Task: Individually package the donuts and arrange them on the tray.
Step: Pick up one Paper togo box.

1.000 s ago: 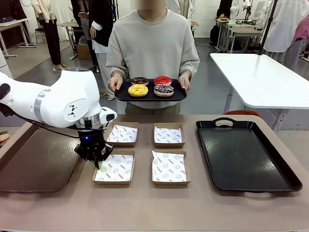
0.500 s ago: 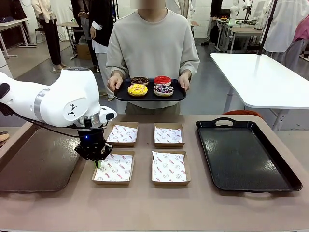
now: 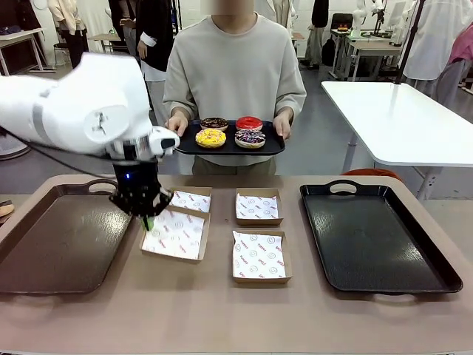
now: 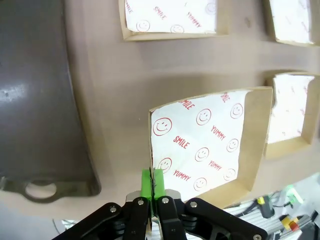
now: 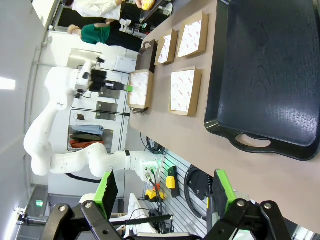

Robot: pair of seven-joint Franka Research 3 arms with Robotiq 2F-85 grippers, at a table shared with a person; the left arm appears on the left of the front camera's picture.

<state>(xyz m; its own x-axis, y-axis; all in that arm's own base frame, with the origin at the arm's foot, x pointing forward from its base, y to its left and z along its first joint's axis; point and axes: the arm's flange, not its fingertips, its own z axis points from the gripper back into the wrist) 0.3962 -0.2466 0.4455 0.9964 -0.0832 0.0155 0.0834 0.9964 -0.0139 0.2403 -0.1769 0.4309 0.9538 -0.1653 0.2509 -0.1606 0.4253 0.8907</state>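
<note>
A person across the table holds a small black tray [image 3: 275, 146] carrying the donuts: yellow [image 3: 211, 138], chocolate brown [image 3: 214, 123], red [image 3: 249, 123] and purple with sprinkles [image 3: 250, 137]. My left gripper [image 3: 148, 220] is shut on the left rim of the near-left cardboard box [image 3: 175, 235], which hangs tilted above the table. In the left wrist view the green pads [image 4: 148, 181] pinch the wall of that paper-lined box [image 4: 210, 145]. My right gripper [image 5: 165, 192] stands open and holds nothing, off the end of the large black tray [image 5: 270, 75].
Three more paper-lined boxes rest on the table: far left [image 3: 189, 202], far right [image 3: 258, 206], near right [image 3: 259, 256]. A dark brown tray [image 3: 59, 237] lies at the left and a large black tray [image 3: 377, 237] at the right.
The left arm has risen, lifting the near-left box by its rim so that it tilts off the table. The person's tray has hardly moved.
</note>
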